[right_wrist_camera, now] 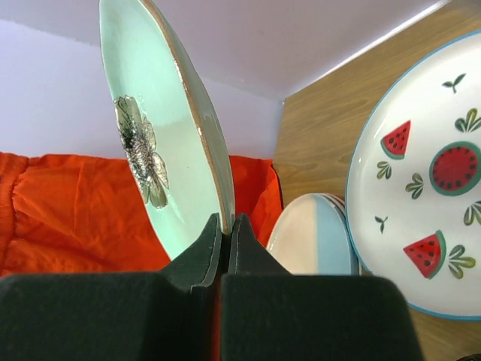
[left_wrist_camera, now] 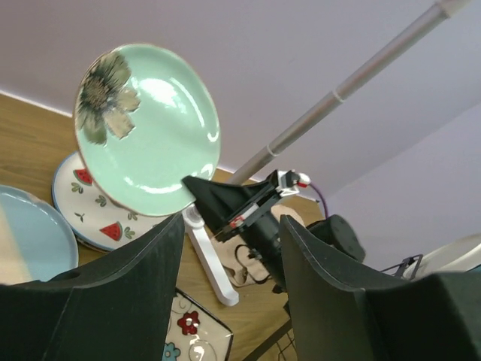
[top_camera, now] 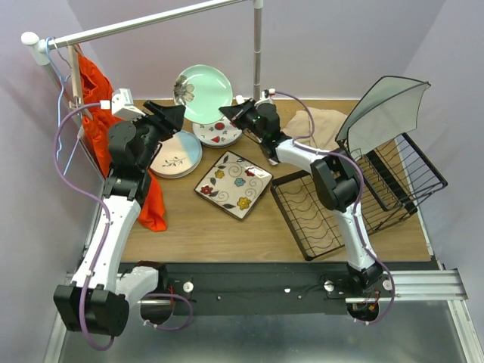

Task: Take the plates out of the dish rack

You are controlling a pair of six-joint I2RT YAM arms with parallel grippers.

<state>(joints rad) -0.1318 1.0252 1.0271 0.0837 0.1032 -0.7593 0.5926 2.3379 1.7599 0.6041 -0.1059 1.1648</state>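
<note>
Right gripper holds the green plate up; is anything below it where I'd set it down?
Yes. The watermelon plates lie on the table beneath the green plate; the pink-and-blue plates sit beside them.

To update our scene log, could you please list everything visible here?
green plate: one, pale green, held tilted at the back
watermelon plates: a stack, white, table, beneath it
pink-and-blue plates: a stack, table left
square plate: one, floral, table centre
dish rack: one, black wire, right
fan-shaped plate: one, grey, upright at rack
beige cloth: one, behind rack
orange cloth: one, hanging from rail
rail: one, white, back left
left hand: one, black, open, near green plate
right hand: one, black, shut on green plate
</note>
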